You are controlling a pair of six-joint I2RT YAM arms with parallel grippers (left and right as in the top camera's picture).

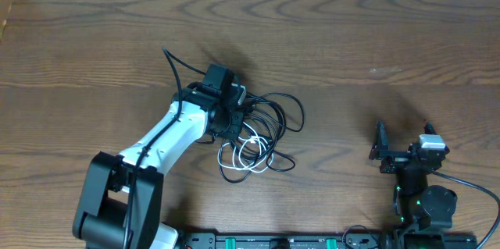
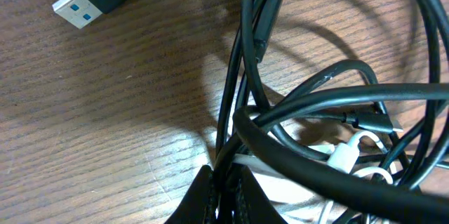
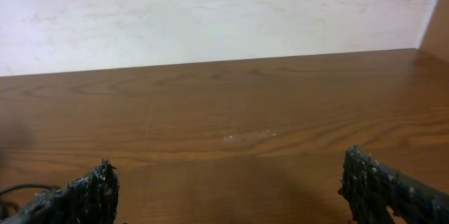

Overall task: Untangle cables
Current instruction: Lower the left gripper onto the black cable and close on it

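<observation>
Near the middle of the counter (image 1: 351,38), a shade toward its left edge: the black cord (image 1: 273,112) thrown over itself in several loose loops, the white cord (image 1: 244,158) coiled on the near side and threaded up through them. Left claw (image 1: 238,116) down in the left part of the heap, pinched together on the black cord; fingers (image 2: 203,199) pressed close at the bottom of the left wrist view, dark strands running straight in between. Cannot tell whether a thread of white is caught in there too, with a pale strand passing just beside the tips. A black USB plug (image 2: 91,1) flat on bare wood on the far side of the knot, apart from the loops. Right claw (image 1: 380,149) toward the near right corner, well apart from the cables, spread wide and gripping nothing. Reads as the opening of the first pull: hold taken, no cord drawn clear, both cords knotted together. Next calls for a slow draw of the pinched strand away from the heap, probably toward the far left where the wood is bare. Calls too for the idle claw to come across and pin the white coil, lest the whole bundle simply slide along behind. Worth watching for loops cinching tighter instead of opening.
</observation>
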